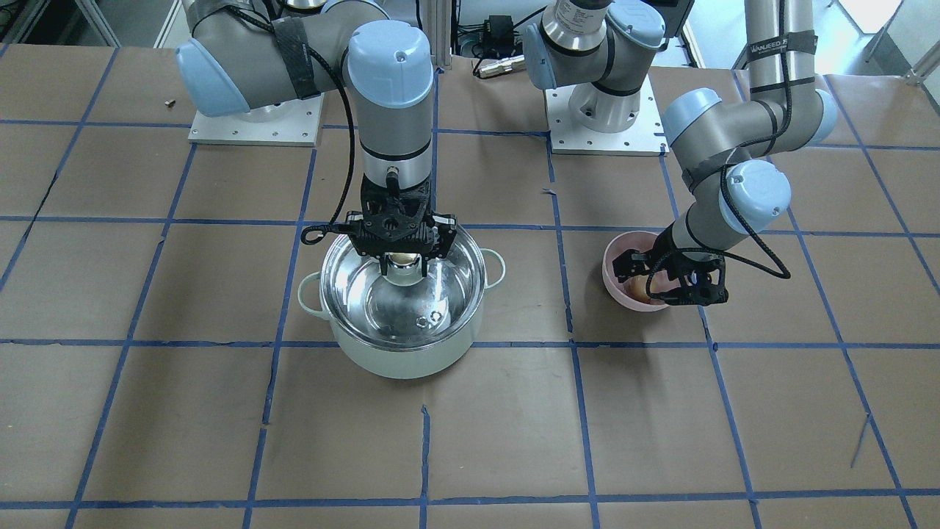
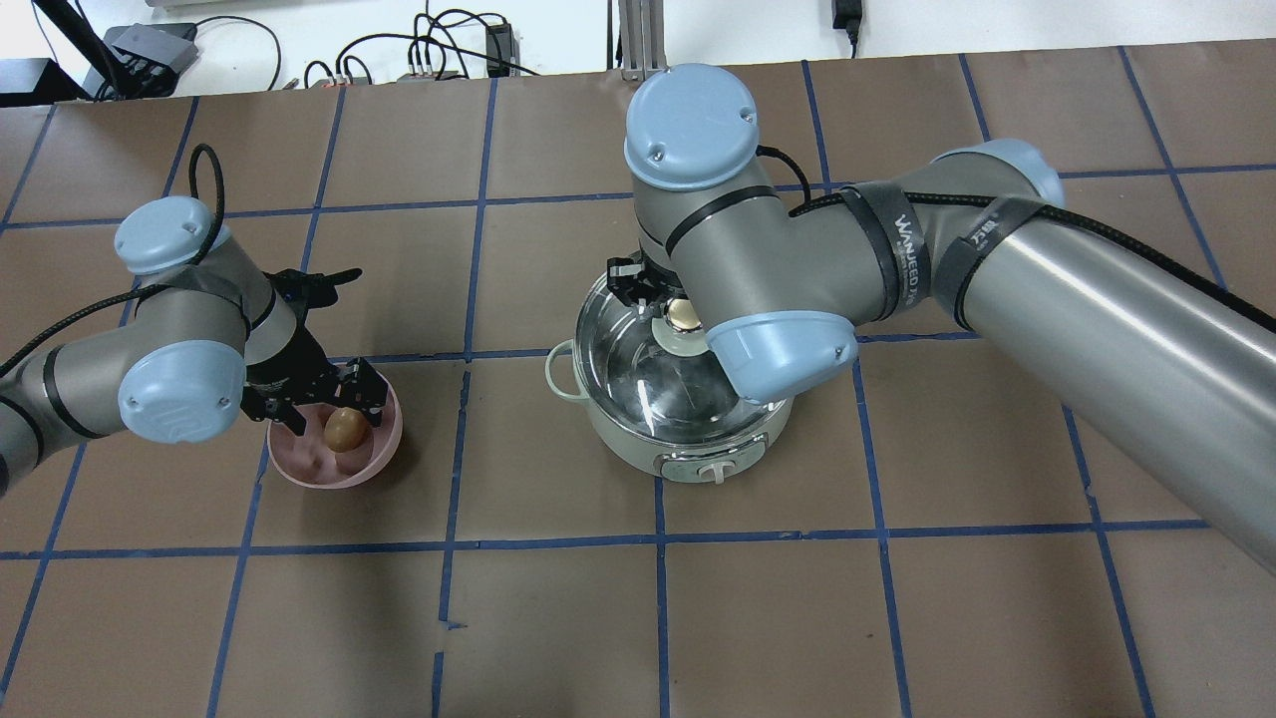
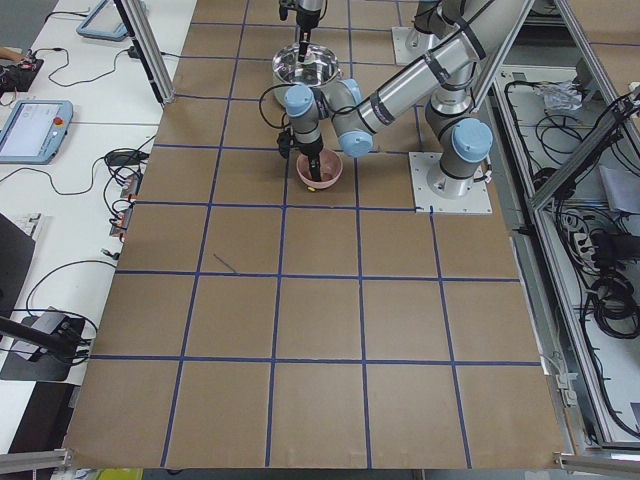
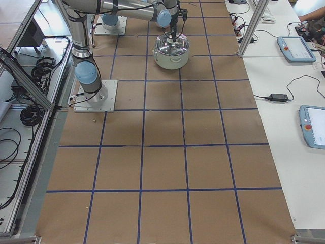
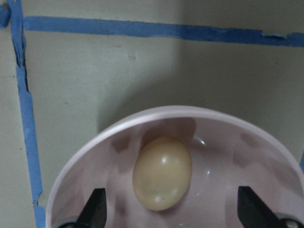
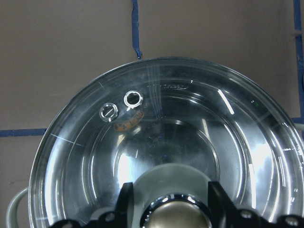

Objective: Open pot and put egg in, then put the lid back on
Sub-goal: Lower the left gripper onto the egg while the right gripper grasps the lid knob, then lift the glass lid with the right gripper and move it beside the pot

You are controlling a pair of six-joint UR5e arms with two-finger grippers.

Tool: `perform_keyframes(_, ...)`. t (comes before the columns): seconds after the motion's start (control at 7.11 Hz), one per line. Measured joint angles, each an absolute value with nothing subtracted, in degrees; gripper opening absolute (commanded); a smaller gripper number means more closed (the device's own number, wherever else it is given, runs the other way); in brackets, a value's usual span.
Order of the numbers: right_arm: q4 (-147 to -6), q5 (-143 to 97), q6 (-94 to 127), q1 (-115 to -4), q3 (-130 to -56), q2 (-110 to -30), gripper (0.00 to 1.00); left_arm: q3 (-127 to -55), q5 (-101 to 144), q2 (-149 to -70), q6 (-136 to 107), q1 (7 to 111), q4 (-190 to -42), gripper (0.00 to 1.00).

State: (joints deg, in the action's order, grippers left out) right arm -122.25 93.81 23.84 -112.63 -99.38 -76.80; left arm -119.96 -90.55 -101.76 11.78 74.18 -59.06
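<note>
The mint-green pot point(image 1: 400, 360) stands mid-table with the glass lid point(image 1: 440, 294) on it. My right gripper point(image 1: 402, 264) hangs over it, fingers point(image 6: 126, 199) closing on both sides of the lid's knob point(image 6: 173, 209). The lid fills the right wrist view point(image 6: 166, 133). The brown-tan egg point(image 2: 345, 430) lies in a pink bowl point(image 2: 319, 474). My left gripper point(image 2: 339, 419) reaches down into the bowl, open. In the left wrist view its fingertips point(image 5: 95, 213) stand wide on either side of the egg point(image 5: 162, 173) without touching it.
The table is brown paper with a grid of blue tape. The two arm bases point(image 1: 602, 117) stand on plates at the robot's edge. The bowl point(image 1: 613, 272) sits about one grid square from the pot, on the left arm's side.
</note>
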Motion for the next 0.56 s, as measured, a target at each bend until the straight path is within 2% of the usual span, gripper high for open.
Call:
perform_keyframes(0.42, -119.3, 94.2, 21.3, -111.4, -96.7, -78.2, 0.4, -119.9, -90.6, -102.4, 11.8, 74.2, -59.1, 0.93)
perform_keyframes(0.56, -116.6, 94.1, 18.7, -110.0, -95.7, -79.8, 0.41, -120.0, -90.6, -102.5, 11.8, 74.2, -59.1, 0.81)
